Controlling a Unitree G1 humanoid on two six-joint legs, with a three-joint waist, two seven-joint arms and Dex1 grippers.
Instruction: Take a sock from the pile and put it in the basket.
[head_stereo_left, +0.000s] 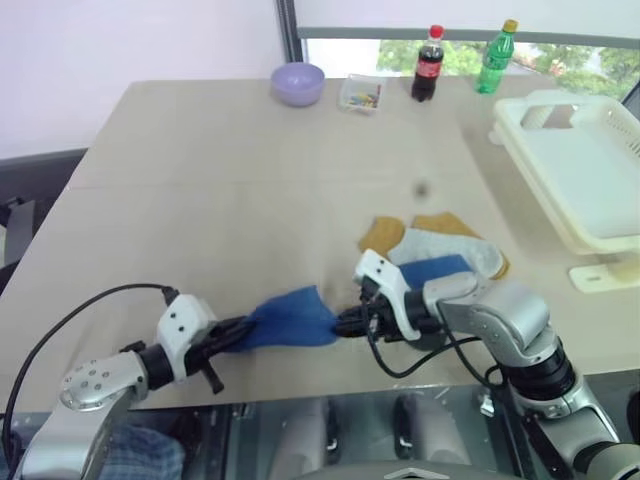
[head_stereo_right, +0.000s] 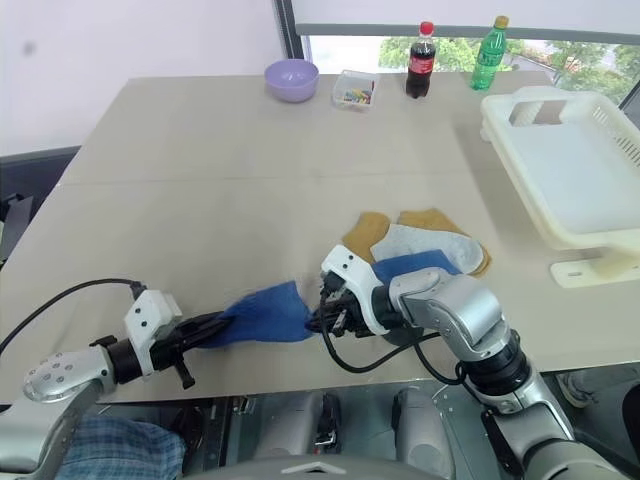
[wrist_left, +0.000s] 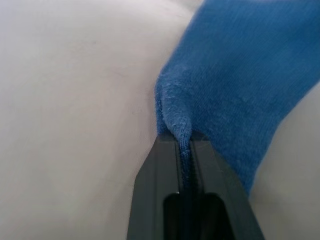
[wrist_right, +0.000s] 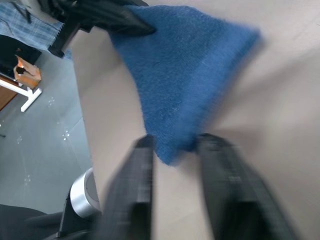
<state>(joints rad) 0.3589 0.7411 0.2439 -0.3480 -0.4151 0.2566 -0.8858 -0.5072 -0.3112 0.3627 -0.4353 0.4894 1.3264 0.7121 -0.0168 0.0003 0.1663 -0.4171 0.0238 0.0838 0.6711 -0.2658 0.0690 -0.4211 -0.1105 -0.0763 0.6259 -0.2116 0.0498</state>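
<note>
Sock (head_stereo_left: 292, 318): blue, near table (head_stereo_left: 200, 180) front edge, stretched between both grippers, apart from pile (head_stereo_left: 440, 248).
Left gripper (wrist_left: 184, 145): clamped on sock's edge.
Right gripper (wrist_right: 175, 145): fingers parted, sock tip between them, not pinched.
Basket (head_stereo_left: 585, 170): far right of table.

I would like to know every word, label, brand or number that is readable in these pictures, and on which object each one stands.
No text can be read for certain.
Dark cola bottle, red label: lettering too small to read.
Green bottle, yellow cap: label too blurred to read.
Small clear tray of coloured bits: no legible marks.
Basket, lilac bowl, blue sock: no writing visible.
</note>
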